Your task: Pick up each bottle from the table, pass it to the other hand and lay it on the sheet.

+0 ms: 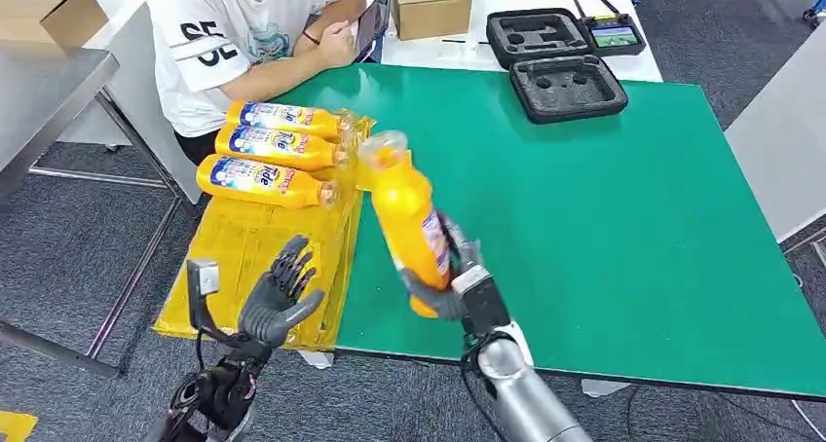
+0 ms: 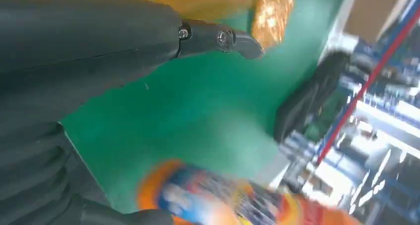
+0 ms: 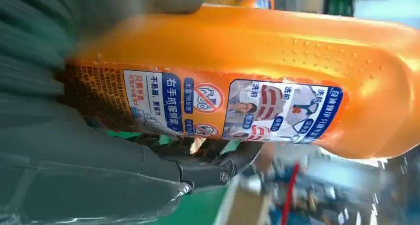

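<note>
My right hand (image 1: 450, 284) grips an orange bottle (image 1: 407, 216) by its lower part and holds it up over the green table (image 1: 633, 228), its clear cap tilted toward the sheet. Up close, the right wrist view has the bottle's label (image 3: 233, 106) facing the camera. My left hand (image 1: 281, 294) hovers open above the near part of the yellow sheet (image 1: 244, 257), to the left of the bottle and apart from it. The same bottle (image 2: 237, 200) appears blurred in the left wrist view. Three more orange bottles (image 1: 268, 150) lie side by side on the sheet's far end.
A person in a white shirt (image 1: 234, 33) sits at the far left corner of the table. An open black foam case (image 1: 555, 62) and a controller (image 1: 614, 35) lie at the far edge. Cardboard boxes (image 1: 429, 2) stand behind.
</note>
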`<state>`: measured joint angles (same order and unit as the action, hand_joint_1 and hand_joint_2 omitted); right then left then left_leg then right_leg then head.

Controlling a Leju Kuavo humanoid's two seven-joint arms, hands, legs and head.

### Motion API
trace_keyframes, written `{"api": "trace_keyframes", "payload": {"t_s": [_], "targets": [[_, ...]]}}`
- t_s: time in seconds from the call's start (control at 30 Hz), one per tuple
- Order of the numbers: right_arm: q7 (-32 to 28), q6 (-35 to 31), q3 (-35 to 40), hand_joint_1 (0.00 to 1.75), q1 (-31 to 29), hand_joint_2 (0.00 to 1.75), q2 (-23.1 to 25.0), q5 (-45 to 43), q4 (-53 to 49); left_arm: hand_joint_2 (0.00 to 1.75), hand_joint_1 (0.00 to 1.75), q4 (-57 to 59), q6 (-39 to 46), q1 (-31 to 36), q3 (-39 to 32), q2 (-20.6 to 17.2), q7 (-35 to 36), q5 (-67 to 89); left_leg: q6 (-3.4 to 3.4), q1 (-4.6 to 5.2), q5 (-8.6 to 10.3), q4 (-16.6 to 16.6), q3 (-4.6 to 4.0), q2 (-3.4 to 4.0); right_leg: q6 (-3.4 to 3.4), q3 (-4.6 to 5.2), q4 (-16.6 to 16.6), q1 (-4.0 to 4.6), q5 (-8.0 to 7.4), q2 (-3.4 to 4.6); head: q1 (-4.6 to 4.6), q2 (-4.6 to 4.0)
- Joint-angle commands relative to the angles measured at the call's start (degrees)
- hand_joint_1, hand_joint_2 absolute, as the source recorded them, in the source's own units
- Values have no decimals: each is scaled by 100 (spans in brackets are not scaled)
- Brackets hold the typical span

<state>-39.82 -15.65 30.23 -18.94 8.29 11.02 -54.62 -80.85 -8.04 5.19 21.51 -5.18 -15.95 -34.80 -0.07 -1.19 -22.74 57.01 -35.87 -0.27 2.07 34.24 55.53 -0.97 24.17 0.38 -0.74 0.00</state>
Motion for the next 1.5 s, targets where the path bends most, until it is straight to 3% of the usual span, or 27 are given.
{"api": "trace_keyframes", "payload": {"t_s": [0.03,0.33,0.43,0.73,0.93,1.2,1.5], "targets": [[-18,50,323,175,-164,175,107,-17,638,175,0,365,-27,439,447,-138,52,-32,6,-1,-12,-3,32,2,-10,-33,-5,4,11,-3,-2,0],[-18,25,356,175,-171,175,105,40,675,175,0,401,-65,494,482,-144,58,-63,4,2,-4,-5,15,-1,-6,-16,-4,0,5,-4,0,0],[-18,87,571,175,-101,175,242,290,894,175,0,789,-257,938,717,-73,102,-205,4,-1,-10,-3,32,-8,-12,-35,-3,4,14,-13,0,0],[-18,81,674,175,-212,175,281,278,1202,175,0,1313,-544,1388,917,62,107,-327,5,-1,-1,-3,11,-11,-4,-15,-5,2,5,-14,2,0],[-18,186,609,175,-288,175,297,291,1407,175,0,1351,-687,1408,1033,33,181,-420,9,0,-16,0,42,-6,-12,-46,-4,4,18,-13,0,0],[-18,356,793,175,-499,175,555,498,1910,175,0,1676,-706,1751,1134,112,152,-509,5,0,-5,0,17,-5,-7,-16,0,3,8,-10,0,-2],[-18,373,803,175,-668,175,560,535,2135,175,0,1612,-779,1685,1176,73,47,-507,7,2,-10,-1,26,-5,-8,-27,-2,1,12,-10,0,0]]}}
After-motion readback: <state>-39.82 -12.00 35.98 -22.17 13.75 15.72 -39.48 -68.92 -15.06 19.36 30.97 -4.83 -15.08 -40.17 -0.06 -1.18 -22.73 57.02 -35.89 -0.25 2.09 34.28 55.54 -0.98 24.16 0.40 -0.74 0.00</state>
